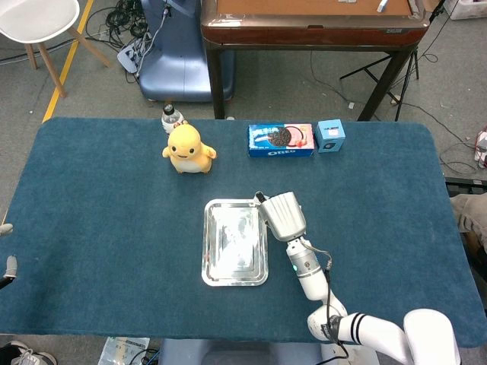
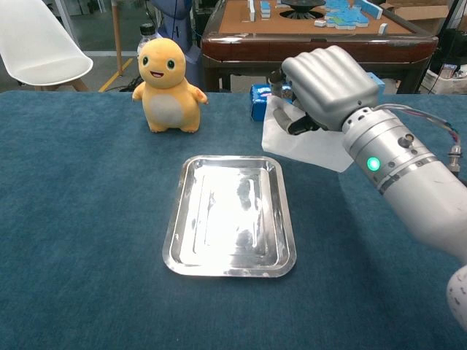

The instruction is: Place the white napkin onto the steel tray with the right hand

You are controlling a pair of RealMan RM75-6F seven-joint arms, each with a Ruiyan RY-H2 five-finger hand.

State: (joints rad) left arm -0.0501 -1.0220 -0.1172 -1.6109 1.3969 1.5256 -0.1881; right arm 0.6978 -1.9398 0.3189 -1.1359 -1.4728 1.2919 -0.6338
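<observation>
1. While the right hand (image 2: pixel 326 82), a silver-grey robot hand, grasps the white paper napkin (image 2: pixel 306 142) between its curled fingers, the sheet hangs lifted off the table just beyond the far right corner of the flat rectangular steel tray (image 2: pixel 230 215)
2. In the head view the same hand (image 1: pixel 282 215) sits at the tray's (image 1: pixel 235 242) right edge, near its far corner, and hides almost all of the napkin
3. The tray lies flat on the dark blue cloth-covered table (image 2: pixel 87 233), near the middle, with nothing in it
4. A yellow plush toy with a pale belly (image 2: pixel 167 86) stands upright at the far left of the tray, well apart from it
5. A blue Oreo biscuit box (image 1: pixel 281 140) lies at the far side of the table, with a small light-blue cube-shaped box (image 1: pixel 330 135) just to its right
6. Only fingertips of the left hand (image 1: pixel 7 258) show at the left edge of the head view; whether it is clenched or released I cannot tell
</observation>
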